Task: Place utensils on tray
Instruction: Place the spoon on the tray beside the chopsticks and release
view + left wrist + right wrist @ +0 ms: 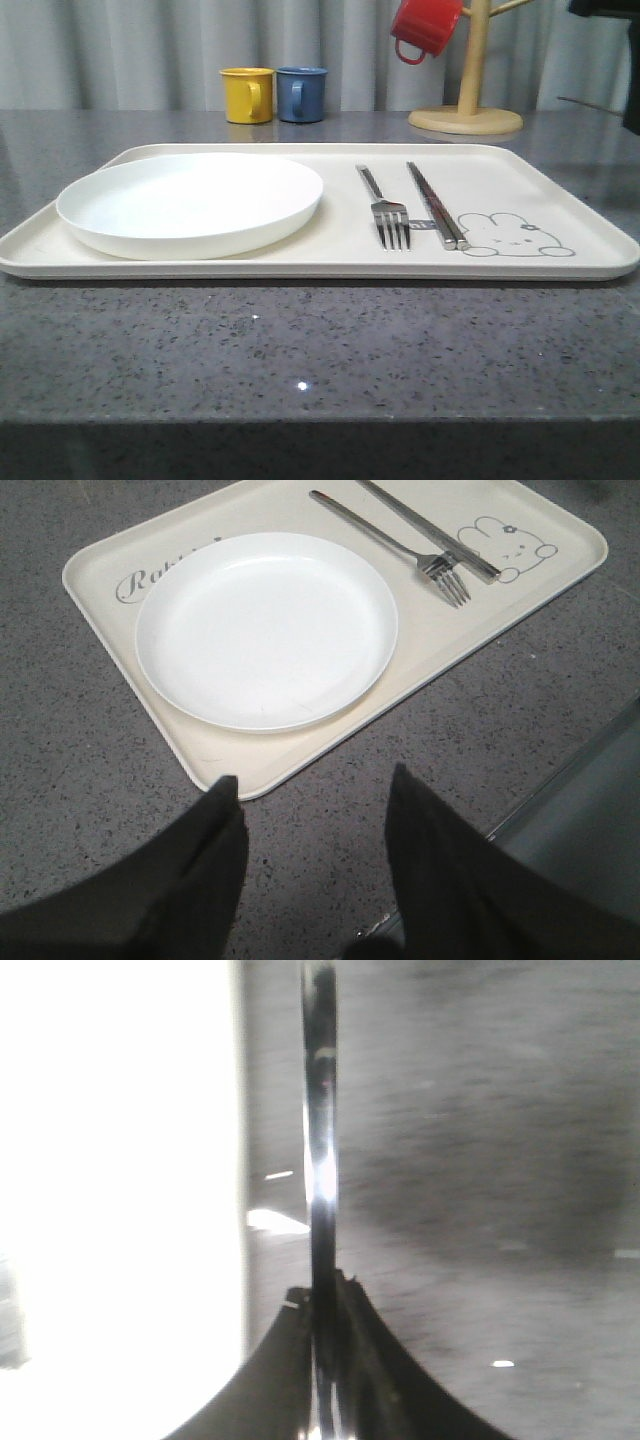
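The cream tray (pixel 520 270) lies across the grey table. A silver fork (pixel 390 215) and a pair of chopsticks (pixel 435 205) lie side by side on the tray's right half, next to the bunny drawing. In the left wrist view the tray (pixel 100 570), fork (pixel 400 545) and chopsticks (pixel 430 530) show again. My left gripper (pixel 314 777) hovers open over bare table just off a tray corner, with nothing between its fingers. My right gripper (pixel 325 1285) is shut on a slim shiny metal utensil (pixel 320 1110) seen edge-on; its kind is unclear.
A round white plate (pixel 190 200) fills the tray's left half. Behind the tray stand a yellow mug (pixel 247 95) and a blue mug (pixel 301 94). A red mug (pixel 425 28) hangs on a wooden mug tree (pixel 468 90). The table edge (pixel 560 780) runs near my left gripper.
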{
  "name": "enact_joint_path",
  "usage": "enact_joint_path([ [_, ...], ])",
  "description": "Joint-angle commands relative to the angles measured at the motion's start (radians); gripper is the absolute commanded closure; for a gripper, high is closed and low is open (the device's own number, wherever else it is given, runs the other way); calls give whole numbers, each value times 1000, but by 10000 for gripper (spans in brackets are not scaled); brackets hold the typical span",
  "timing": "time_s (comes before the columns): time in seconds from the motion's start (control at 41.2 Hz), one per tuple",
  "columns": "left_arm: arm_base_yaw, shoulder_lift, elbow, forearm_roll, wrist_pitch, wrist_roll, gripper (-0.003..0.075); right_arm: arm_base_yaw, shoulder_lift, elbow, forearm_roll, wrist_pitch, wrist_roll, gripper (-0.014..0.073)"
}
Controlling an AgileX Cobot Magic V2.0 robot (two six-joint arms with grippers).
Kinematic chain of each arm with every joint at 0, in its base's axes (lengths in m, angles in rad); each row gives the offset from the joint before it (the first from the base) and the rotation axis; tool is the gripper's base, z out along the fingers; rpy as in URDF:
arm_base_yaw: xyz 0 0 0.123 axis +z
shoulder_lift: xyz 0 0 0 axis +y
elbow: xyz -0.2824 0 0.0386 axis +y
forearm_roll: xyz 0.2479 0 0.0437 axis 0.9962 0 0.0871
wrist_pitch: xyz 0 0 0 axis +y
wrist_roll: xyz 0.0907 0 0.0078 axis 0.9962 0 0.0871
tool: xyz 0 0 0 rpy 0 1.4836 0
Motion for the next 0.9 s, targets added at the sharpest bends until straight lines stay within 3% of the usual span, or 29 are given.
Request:
enact_joint_path([
  [0.0, -8, 1, -25, 0, -70, -8, 407, 44, -42, -29, 62, -5, 25, 610],
  [0.34, -8, 1, -25, 0, -70, -8, 407, 131, 51, -21, 83, -88, 192, 607],
  [0.631, -8, 1, -25, 0, -70, -8, 407, 131, 101, -21, 83, -122, 200, 596],
  [0.874, -8, 1, -25, 0, -70, -8, 407, 131, 102, -21, 83, -143, 200, 351],
])
